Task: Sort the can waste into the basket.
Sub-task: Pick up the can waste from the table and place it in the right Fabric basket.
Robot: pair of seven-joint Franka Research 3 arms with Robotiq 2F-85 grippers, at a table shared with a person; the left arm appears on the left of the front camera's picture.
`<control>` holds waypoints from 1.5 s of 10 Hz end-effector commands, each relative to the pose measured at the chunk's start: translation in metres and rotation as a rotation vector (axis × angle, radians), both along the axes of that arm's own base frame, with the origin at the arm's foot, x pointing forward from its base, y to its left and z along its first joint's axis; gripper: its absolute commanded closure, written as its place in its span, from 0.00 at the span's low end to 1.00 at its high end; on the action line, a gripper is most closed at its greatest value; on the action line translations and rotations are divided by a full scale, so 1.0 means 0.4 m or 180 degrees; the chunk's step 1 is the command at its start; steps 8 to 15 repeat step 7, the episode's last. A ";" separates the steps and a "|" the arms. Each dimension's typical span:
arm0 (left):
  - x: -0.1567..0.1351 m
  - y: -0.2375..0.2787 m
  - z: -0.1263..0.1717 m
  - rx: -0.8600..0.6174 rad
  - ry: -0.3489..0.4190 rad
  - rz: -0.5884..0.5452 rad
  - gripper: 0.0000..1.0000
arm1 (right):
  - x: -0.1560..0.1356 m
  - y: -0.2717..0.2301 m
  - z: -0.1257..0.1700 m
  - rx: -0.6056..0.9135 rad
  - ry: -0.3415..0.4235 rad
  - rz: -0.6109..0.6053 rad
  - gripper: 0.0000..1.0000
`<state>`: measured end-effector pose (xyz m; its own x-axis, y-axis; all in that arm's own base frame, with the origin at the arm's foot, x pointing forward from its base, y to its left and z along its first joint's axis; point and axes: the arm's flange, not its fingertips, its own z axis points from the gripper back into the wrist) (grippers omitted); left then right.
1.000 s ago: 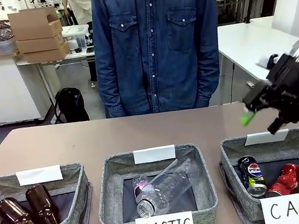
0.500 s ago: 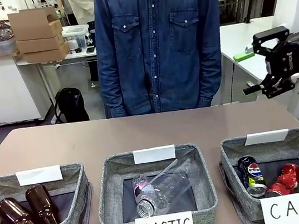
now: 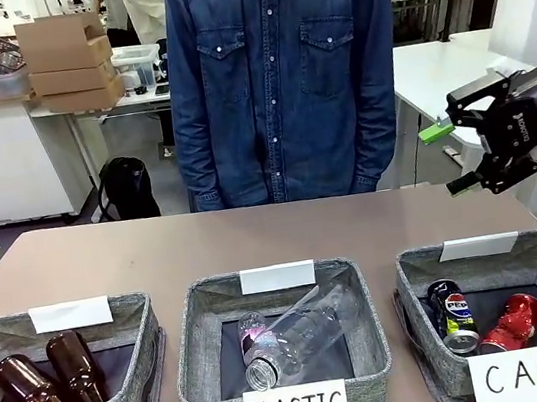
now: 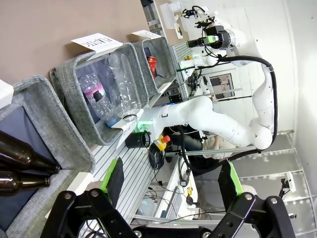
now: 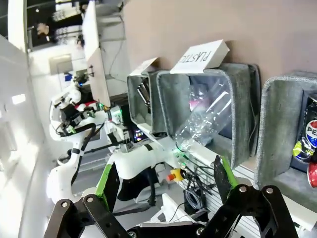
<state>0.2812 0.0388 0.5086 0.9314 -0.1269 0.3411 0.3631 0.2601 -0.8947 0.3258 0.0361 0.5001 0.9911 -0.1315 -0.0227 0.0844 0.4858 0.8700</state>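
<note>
A brown table (image 3: 253, 234) carries 3 grey fabric baskets signed BOTTLE, PLASTIC and CAN, with a person in a denim shirt (image 3: 285, 77) standing at its far edge and a stack of cardboard boxes (image 3: 70, 59) behind. The right gripper (image 3: 456, 155) hangs with jaws spread and empty; the CAN basket (image 3: 416, 275) sits below it, holding the Pepsi can (image 3: 453, 315) and the red can (image 3: 512, 321) side by side. The left gripper (image 4: 171, 181) is likewise released, holding nothing.
</note>
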 end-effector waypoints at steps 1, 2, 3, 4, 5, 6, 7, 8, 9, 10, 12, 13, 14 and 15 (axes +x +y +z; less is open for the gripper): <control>-0.005 -0.001 0.004 -0.0009 0.0022 -0.0004 0.00 | -0.002 -0.003 0.017 -0.0002 0.0042 -0.0008 0.00; -0.005 -0.001 0.004 -0.0009 0.0022 -0.0004 0.00 | -0.002 -0.003 0.017 -0.0002 0.0042 -0.0008 0.00; -0.005 -0.001 0.004 -0.0009 0.0022 -0.0004 0.00 | -0.002 -0.003 0.017 -0.0002 0.0042 -0.0008 0.00; -0.005 -0.001 0.004 -0.0009 0.0022 -0.0004 0.00 | -0.002 -0.003 0.017 -0.0002 0.0042 -0.0008 0.00; -0.005 -0.001 0.004 -0.0009 0.0022 -0.0004 0.00 | -0.002 -0.003 0.017 -0.0002 0.0042 -0.0008 0.00; -0.005 -0.001 0.004 -0.0009 0.0022 -0.0004 0.00 | -0.002 -0.003 0.017 -0.0002 0.0042 -0.0008 0.00; -0.005 -0.001 0.004 -0.0009 0.0022 -0.0004 0.00 | -0.002 -0.003 0.017 -0.0002 0.0042 -0.0008 0.00; -0.005 -0.001 0.004 -0.0009 0.0022 -0.0004 0.00 | -0.002 -0.003 0.017 -0.0002 0.0042 -0.0008 0.00; -0.005 -0.001 0.004 -0.0009 0.0022 -0.0004 0.00 | -0.002 -0.003 0.017 -0.0002 0.0042 -0.0008 0.00; -0.005 -0.001 0.004 -0.0009 0.0022 -0.0004 0.00 | -0.002 -0.003 0.017 -0.0002 0.0042 -0.0008 0.00; -0.005 -0.001 0.004 -0.0009 0.0022 -0.0004 0.00 | -0.002 -0.003 0.017 -0.0002 0.0042 -0.0008 0.00; -0.005 -0.001 0.004 -0.0009 0.0022 -0.0004 0.00 | -0.002 -0.003 0.017 -0.0002 0.0042 -0.0008 0.00; -0.005 -0.001 0.004 -0.0009 0.0022 -0.0004 0.00 | -0.002 -0.003 0.017 -0.0002 0.0042 -0.0008 0.00; -0.005 -0.001 0.004 -0.0009 0.0022 -0.0004 0.00 | -0.002 -0.003 0.017 -0.0002 0.0042 -0.0008 0.00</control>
